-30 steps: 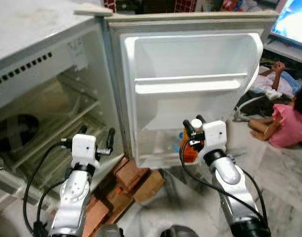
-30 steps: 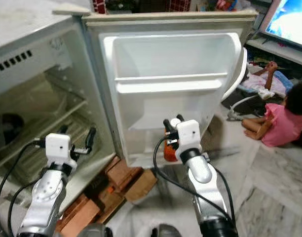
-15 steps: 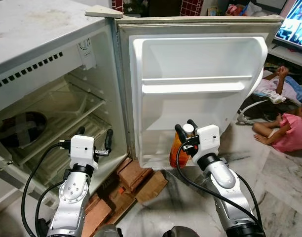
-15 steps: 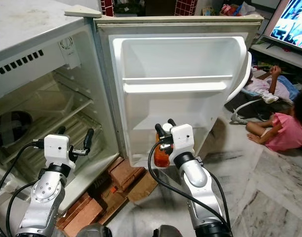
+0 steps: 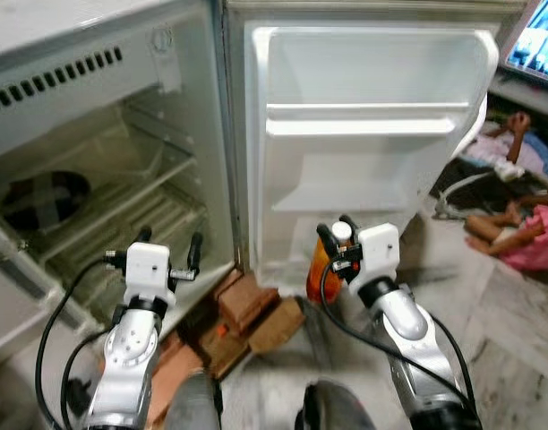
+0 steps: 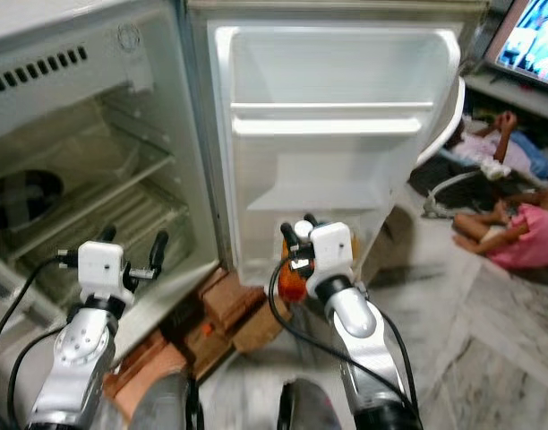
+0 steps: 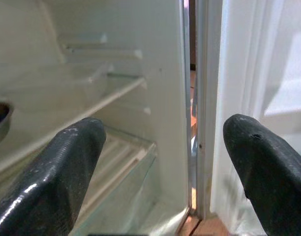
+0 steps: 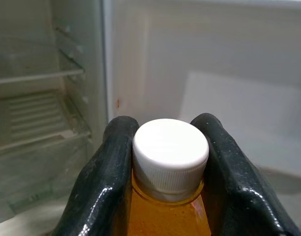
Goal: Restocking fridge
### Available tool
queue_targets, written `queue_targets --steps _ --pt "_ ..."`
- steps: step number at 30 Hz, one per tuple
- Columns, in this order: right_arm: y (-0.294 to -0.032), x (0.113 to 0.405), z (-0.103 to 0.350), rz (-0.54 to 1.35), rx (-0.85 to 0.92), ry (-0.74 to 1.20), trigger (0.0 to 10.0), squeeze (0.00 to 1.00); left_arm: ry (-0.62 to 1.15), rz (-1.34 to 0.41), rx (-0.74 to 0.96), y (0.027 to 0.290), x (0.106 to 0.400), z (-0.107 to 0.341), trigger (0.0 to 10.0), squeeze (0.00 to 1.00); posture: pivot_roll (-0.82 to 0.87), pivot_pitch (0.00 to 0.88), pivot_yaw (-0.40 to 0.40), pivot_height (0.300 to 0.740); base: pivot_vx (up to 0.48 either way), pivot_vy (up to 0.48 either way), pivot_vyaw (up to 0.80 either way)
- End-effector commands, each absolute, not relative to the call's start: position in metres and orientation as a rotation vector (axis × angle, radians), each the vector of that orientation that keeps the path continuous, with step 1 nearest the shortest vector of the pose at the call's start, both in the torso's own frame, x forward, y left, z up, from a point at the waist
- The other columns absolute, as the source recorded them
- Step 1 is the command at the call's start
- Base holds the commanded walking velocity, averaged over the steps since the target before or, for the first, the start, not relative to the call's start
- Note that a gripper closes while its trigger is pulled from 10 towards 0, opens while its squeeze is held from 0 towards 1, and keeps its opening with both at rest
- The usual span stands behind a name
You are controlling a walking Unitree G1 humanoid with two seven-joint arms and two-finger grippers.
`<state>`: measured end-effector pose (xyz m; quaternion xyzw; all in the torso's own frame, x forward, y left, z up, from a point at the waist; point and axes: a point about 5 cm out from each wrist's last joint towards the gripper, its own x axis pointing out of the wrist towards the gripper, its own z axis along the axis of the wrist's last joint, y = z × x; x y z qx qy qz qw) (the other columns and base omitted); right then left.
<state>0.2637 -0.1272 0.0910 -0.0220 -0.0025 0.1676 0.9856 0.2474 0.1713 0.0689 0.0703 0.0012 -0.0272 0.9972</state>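
Observation:
An orange juice bottle (image 5: pixel 319 269) with a white cap (image 8: pixel 170 152) hangs upright in my right gripper (image 5: pixel 334 233), which is shut on its neck just below the cap. It is held low in front of the open fridge door (image 5: pixel 372 152), near the door's bottom edge. The door's white shelves (image 5: pixel 368 125) are bare. My left gripper (image 5: pixel 169 246) is open and holds nothing; it points at the lower right corner of the fridge's inside (image 5: pixel 113 197), by the hinge gap (image 7: pixel 192 147).
A dark round dish (image 5: pixel 43 195) sits on a glass shelf deep in the fridge. Bricks (image 5: pixel 247 309) prop up the fridge's front corner. A person in pink (image 5: pixel 534 242) sits on the marble floor to the right, and a lit screen (image 5: pixel 538 49) stands beyond.
The camera has dipped and closed in on the fridge, so the scene looks larger and blurred. Both grippers moved with the camera; the bottle stays in the right one.

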Motion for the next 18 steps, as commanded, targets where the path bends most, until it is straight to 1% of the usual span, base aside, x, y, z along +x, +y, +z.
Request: queue_targets --steps 1,18 --pt "-0.1297 0.2668 0.1002 0.317 -0.05 -0.048 10.0 0.0 0.004 -0.043 0.164 0.1733 0.2471 0.0699 10.0 0.0 0.0 0.051 -0.033 0.65 0.0 0.0 0.0" --pt "-0.1294 0.269 0.1012 0.308 -0.062 -0.061 10.0 0.0 -0.009 -0.063 0.162 0.1725 0.2473 0.0717 10.0 0.0 0.0 0.053 -0.03 0.65 0.0 0.0 0.0"
